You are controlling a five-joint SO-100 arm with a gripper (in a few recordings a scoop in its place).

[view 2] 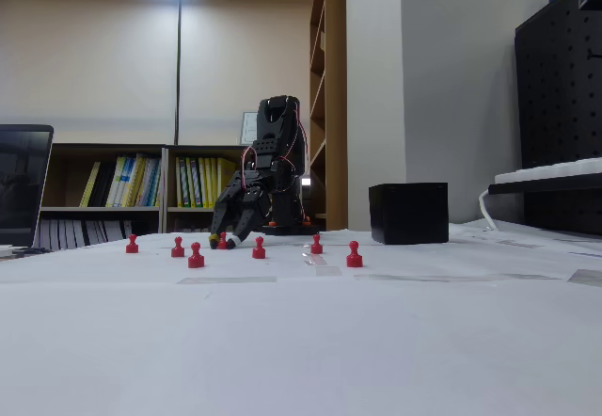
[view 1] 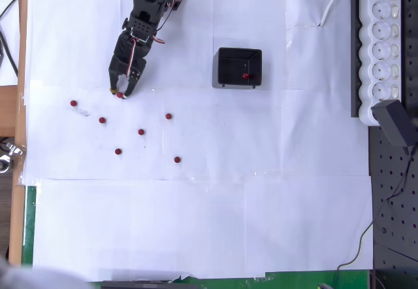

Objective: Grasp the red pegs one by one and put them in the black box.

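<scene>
Red pegs lie scattered on the white paper-covered worktop: in the overhead view six stand free — and — while a seventh peg sits right at the tips of the gripper. An eighth peg already rests inside the black box, which stands well apart to the right of the group, short of the white power strip.

The arm is bent low, its jaws down at the paper and set around the seventh peg; from the fixed view they look narrowly spread, touching or nearly touching it, though whether they are truly pinching it I cannot tell.

Seen from the side, each peg has a round head on a thin neck above a wider foot. They look like hard, light plastic — stiff, smooth, likely to tip or skid if nudged from one side. The best hold is probably across the head or neck, jaws closing evenly from both sides, squarely above the foot so it does not squirt out.
</scene>
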